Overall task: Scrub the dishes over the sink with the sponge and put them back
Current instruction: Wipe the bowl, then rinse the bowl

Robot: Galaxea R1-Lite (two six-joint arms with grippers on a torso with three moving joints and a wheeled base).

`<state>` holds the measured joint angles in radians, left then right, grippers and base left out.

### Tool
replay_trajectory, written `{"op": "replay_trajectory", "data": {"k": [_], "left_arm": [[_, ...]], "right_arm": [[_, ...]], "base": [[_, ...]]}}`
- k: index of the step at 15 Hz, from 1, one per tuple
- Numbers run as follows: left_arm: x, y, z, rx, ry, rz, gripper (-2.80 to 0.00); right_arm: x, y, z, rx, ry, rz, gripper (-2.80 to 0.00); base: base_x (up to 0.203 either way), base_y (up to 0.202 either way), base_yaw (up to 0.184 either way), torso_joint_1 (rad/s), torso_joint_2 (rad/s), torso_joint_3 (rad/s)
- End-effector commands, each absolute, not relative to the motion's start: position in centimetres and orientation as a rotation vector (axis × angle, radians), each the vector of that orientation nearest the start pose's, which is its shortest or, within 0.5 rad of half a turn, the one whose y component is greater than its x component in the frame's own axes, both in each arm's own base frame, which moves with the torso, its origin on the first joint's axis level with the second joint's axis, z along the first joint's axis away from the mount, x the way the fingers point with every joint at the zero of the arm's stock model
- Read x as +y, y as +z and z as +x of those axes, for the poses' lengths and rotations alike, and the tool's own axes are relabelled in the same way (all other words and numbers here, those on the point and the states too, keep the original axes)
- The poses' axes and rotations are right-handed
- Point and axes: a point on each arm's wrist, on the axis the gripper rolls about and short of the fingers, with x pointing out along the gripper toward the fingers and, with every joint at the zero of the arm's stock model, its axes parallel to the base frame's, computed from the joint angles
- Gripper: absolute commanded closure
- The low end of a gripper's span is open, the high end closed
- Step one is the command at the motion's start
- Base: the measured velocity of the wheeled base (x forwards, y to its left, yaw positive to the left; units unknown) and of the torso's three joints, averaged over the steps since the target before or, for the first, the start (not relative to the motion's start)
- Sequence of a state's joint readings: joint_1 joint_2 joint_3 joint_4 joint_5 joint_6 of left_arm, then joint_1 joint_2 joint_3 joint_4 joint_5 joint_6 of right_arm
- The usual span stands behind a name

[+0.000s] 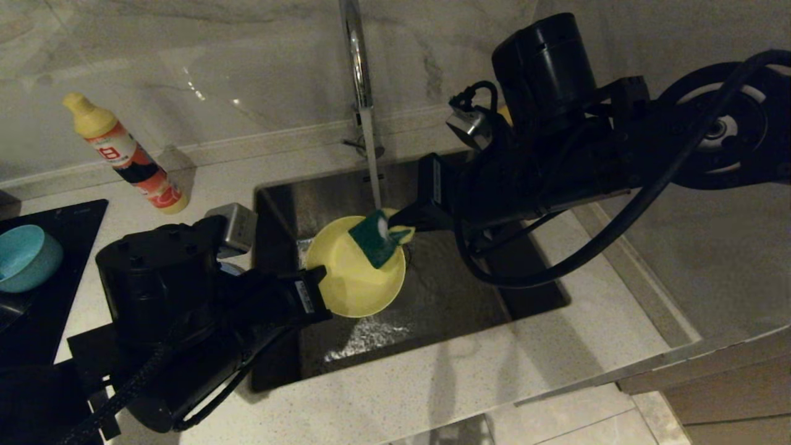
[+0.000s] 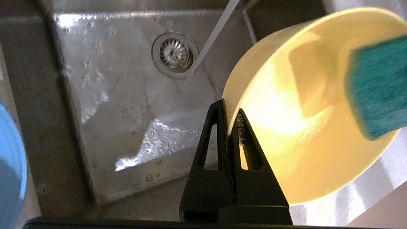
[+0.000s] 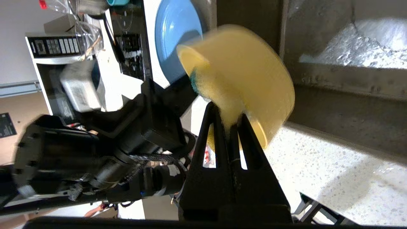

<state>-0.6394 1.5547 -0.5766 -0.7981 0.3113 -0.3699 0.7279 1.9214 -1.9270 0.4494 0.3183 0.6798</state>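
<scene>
At far left the teal-blue bowl (image 1: 25,256) sat on the black cooktop (image 1: 59,228). Centre frame, the left gripper (image 1: 316,290) pinched the yellow bowl (image 1: 355,278) by its rim over the sink (image 1: 432,296). The right gripper (image 1: 401,221) clamped the sponge (image 1: 374,237) against the bowl's inside, beside the tap's (image 1: 358,68) stream.

Over the sink (image 1: 525,296), the left gripper (image 1: 318,275) pinches the rim of the tilted yellow bowl (image 1: 352,278). The right gripper (image 1: 395,225) presses the sponge (image 1: 372,238), green side up, against the bowl's upper edge beside the tap's (image 1: 358,68) running stream. A teal bowl (image 1: 25,256) rests on the cooktop (image 1: 62,222); a bottle (image 1: 126,154) stands nearby.
</scene>
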Motion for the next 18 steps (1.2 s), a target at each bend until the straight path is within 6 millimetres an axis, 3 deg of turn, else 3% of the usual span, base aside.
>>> {"op": "replay_trajectory", "data": {"k": [1,7,10,12,18], "left_arm": [[-14.7,17.7,21.0,0.224,-0.289,-0.284,0.00],[-15.4,17.2,22.6,0.243,-0.266,-0.316,0.00],[-16.1,16.9,24.3,0.254,-0.246,-0.362,0.00],[-16.3,16.6,25.6,0.257,-0.224,-0.369,0.00],[-15.6,14.6,29.3,0.370,-0.096,-0.469,0.00]], "right_arm": [[24.9,32.0,26.6,0.772,0.839,0.516,0.00],[23.5,34.2,23.3,0.751,0.897,0.520,0.00],[21.1,36.3,21.5,0.692,0.930,0.544,0.00],[18.9,37.3,21.4,0.661,0.929,0.571,0.00],[14.2,35.2,22.1,0.720,0.859,0.613,0.00]], "base": [[0.000,0.000,0.000,0.000,0.00,0.000],[0.000,0.000,0.000,0.000,0.00,0.000],[0.000,0.000,0.000,0.000,0.00,0.000],[0.000,0.000,0.000,0.000,0.00,0.000],[0.000,0.000,0.000,0.000,0.00,0.000]]}}
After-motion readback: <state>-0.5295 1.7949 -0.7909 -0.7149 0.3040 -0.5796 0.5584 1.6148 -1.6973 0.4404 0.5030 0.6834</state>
